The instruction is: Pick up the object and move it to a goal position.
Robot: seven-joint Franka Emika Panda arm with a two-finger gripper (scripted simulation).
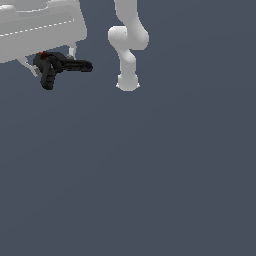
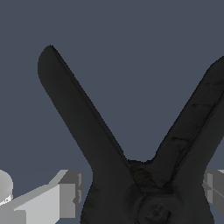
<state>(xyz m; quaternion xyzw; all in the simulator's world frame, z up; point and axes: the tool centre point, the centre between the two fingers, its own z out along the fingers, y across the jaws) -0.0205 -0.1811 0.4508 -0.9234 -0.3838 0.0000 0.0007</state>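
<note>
no writing, label, brand, number or sign can be read anywhere here.

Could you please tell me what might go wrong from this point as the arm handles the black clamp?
1. The claw sits around the black clamp near its pivot, so the two splayed handles stick out to one side and could twist it in the fingers.
2. The pictures do not show how firmly the fingers bear on it, so it might slip during the move.
</note>
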